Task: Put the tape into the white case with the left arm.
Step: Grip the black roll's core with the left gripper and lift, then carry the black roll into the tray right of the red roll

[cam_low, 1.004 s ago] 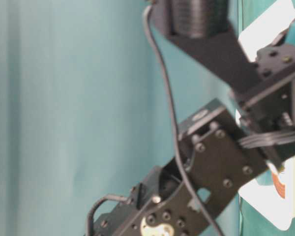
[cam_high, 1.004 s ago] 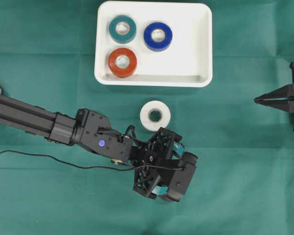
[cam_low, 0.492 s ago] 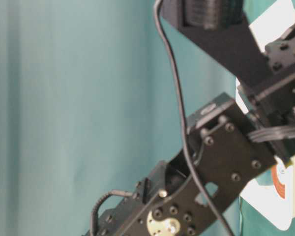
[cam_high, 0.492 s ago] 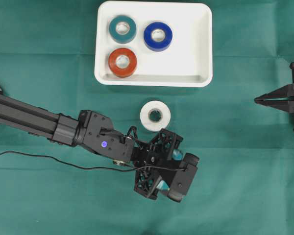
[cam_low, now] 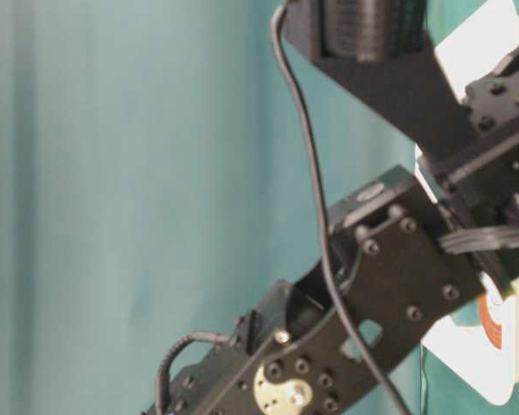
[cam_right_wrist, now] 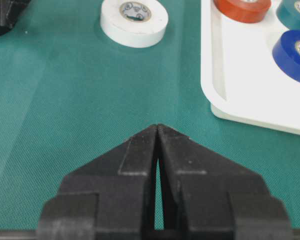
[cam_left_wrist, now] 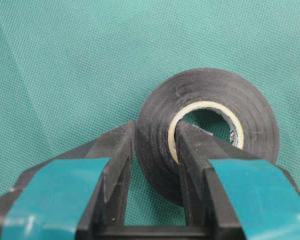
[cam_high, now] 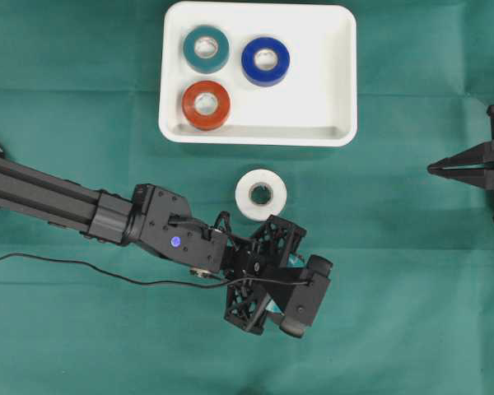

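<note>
A black tape (cam_left_wrist: pixel 205 82) roll with a cream core lies on the green cloth. My left gripper (cam_left_wrist: pixel 155 125) is shut on its wall, with one teal-banded finger outside the roll and the other inside the core hole. In the overhead view the left gripper (cam_high: pixel 281 284) sits below the middle and hides the black roll under it. A white tape (cam_high: pixel 261 194) roll lies flat just above it. The white case (cam_high: pixel 329 82) stands at the top centre. My right gripper (cam_high: pixel 432 169) rests at the right edge, shut on nothing.
Inside the case lie a teal roll (cam_high: pixel 206 48), a blue roll (cam_high: pixel 265 61) and a red roll (cam_high: pixel 206 104); its right half is bare. A thin black cable (cam_high: pixel 82 265) trails left from the left arm. The left arm fills the table-level view.
The left jaws have closed from wide open onto the black roll's wall. The left arm shifted only slightly, and the right arm has not moved.
</note>
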Controlling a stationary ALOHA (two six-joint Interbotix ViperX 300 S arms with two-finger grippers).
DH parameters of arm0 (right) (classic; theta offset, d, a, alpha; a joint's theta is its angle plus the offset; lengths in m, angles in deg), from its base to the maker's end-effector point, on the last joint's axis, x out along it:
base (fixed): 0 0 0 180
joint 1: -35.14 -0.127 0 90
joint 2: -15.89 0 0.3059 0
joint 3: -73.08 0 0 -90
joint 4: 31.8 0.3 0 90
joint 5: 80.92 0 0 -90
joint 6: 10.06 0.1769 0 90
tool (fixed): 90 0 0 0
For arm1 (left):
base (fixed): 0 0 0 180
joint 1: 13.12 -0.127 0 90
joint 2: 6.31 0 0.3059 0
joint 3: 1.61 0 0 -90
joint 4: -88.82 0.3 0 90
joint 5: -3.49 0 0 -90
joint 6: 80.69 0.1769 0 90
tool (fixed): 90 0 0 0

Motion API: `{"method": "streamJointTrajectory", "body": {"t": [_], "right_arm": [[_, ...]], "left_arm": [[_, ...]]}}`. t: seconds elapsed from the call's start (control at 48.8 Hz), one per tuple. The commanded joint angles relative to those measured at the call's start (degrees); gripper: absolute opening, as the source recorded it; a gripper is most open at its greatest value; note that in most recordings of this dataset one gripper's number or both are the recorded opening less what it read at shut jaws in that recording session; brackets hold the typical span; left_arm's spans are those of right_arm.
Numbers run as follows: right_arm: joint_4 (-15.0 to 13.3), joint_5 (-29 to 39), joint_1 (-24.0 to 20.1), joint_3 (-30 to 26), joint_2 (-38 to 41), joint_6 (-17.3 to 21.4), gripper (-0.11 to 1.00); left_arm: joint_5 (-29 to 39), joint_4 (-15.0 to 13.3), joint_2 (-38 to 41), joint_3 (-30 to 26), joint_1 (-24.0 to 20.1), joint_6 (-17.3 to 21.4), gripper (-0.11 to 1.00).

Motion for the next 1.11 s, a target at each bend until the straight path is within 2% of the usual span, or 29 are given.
{"method": "streamJointTrajectory", "body": {"t": [0.0,0.348,0.635,0.881,1.086], "right_arm": [[0.0,-0.62,0.0,-0.7,0.26,0.0,-0.09],[0.0,-0.62,0.0,-0.53,0.26,0.0,-0.09],[0.0,-0.62,0.0,-0.53,0.26,0.0,-0.09],[0.0,-0.62,0.0,-0.53,0.35,0.0,-0.09],[0.0,-0.62,0.0,-0.53,0.26,0.0,-0.09]], "left_arm": [[0.88,0.09,-3.87,-1.05,-0.18,0.0,0.22],[5.36,0.0,-10.72,-0.53,-0.26,0.18,0.22],[6.68,0.18,-11.78,0.0,-1.93,0.44,0.22],[7.38,0.18,-13.89,1.49,-6.86,0.62,0.22],[7.38,0.18,-16.44,4.75,-12.04,2.9,0.22]]}}
